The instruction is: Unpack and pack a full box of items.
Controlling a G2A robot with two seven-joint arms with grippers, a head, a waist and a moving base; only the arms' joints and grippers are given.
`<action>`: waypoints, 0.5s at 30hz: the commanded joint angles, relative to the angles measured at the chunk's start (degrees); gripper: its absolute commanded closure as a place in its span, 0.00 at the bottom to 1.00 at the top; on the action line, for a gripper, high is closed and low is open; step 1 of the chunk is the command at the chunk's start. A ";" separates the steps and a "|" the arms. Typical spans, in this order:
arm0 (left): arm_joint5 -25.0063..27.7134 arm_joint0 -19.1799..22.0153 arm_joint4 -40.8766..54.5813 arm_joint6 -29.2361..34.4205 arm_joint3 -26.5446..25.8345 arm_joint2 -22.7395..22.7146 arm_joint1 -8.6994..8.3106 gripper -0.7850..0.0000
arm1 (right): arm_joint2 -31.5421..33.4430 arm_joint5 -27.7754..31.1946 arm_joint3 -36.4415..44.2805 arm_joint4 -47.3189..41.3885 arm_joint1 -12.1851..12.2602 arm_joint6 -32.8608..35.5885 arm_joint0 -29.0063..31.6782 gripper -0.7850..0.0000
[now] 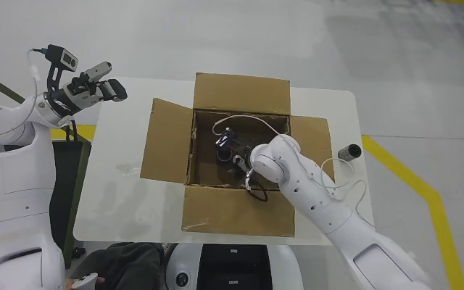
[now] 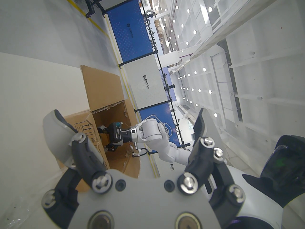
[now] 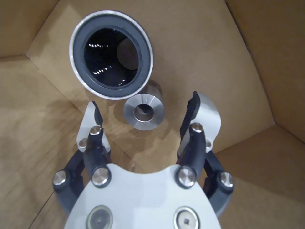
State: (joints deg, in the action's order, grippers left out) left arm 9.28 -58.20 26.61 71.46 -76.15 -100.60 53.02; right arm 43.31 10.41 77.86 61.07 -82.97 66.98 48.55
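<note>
Carefully centre open right claw over small cylinder inside box; otherwise risk of toppling neighbouring large cylinder.

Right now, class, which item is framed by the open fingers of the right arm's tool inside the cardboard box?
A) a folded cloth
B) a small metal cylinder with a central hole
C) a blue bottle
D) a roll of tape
B: the right wrist view shows the small metal cylinder standing on the floor of the cardboard box, framed by the open right tool.

small cylinder beside large cylinder inside box on table
</note>
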 commanded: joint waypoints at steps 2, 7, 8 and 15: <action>0.00 0.00 0.00 0.00 0.00 0.00 0.00 0.00 | -0.04 0.36 -0.06 0.03 0.00 0.21 0.06 0.21; 0.00 0.00 0.00 0.00 0.00 0.00 0.00 0.00 | -0.03 0.71 -0.48 -0.75 -0.14 -0.03 -0.10 0.36; 0.00 0.00 0.00 0.00 0.00 0.00 0.00 0.00 | 0.20 0.48 -0.49 -0.85 -0.13 -0.33 -0.10 0.37; 0.00 0.00 0.00 0.00 0.00 0.00 0.00 0.00 | 0.42 0.91 -0.60 -0.70 -0.03 -0.26 0.20 0.51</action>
State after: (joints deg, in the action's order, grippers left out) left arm 9.28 -58.20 26.61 71.46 -76.15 -100.60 53.02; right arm 43.75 11.29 77.30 60.38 -82.99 66.68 48.75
